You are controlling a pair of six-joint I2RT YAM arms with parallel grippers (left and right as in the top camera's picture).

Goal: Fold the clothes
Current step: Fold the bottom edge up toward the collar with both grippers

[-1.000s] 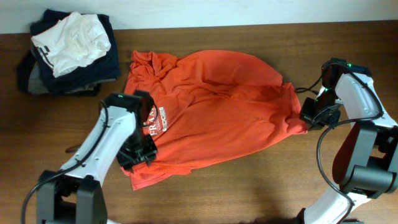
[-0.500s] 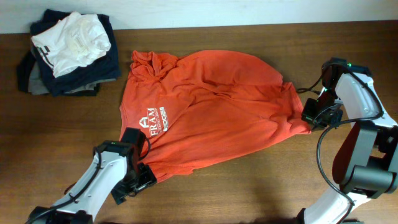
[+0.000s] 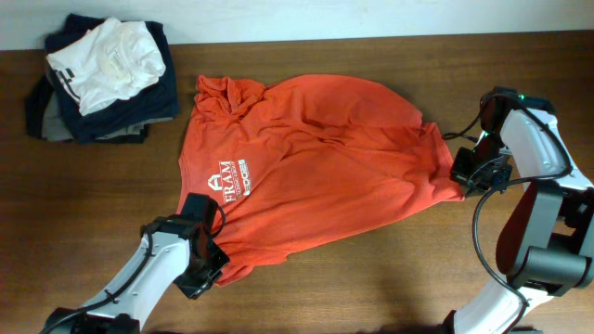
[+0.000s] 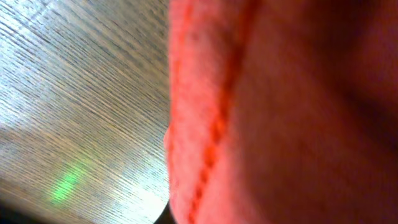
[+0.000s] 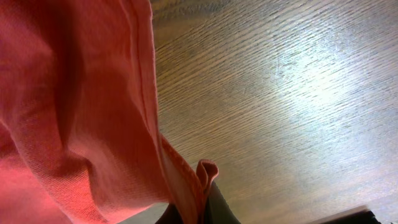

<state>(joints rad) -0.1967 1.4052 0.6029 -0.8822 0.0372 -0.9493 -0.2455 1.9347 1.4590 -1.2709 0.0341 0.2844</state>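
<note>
The red-orange t-shirt (image 3: 316,167) lies spread and wrinkled across the middle of the wooden table (image 3: 390,278), with white lettering (image 3: 232,181) at its left side. My left gripper (image 3: 206,264) sits at the shirt's front-left corner. In the left wrist view the hem (image 4: 211,124) fills the frame right against the jaws (image 4: 168,218), which look shut on it. My right gripper (image 3: 464,176) is at the shirt's right edge. In the right wrist view it (image 5: 202,199) is shut on a pinched fold of the hem (image 5: 149,112), just above the table.
A pile of folded garments (image 3: 102,74) sits at the back left corner, a white one on top of navy and grey ones. A pale wall strip (image 3: 371,14) runs along the table's far edge. The right arm's cable loops near the right edge.
My left arm has drawn back from the lettering toward the front edge and now sits at the shirt's front-left corner. That corner has shifted slightly. The right gripper has stayed put.
</note>
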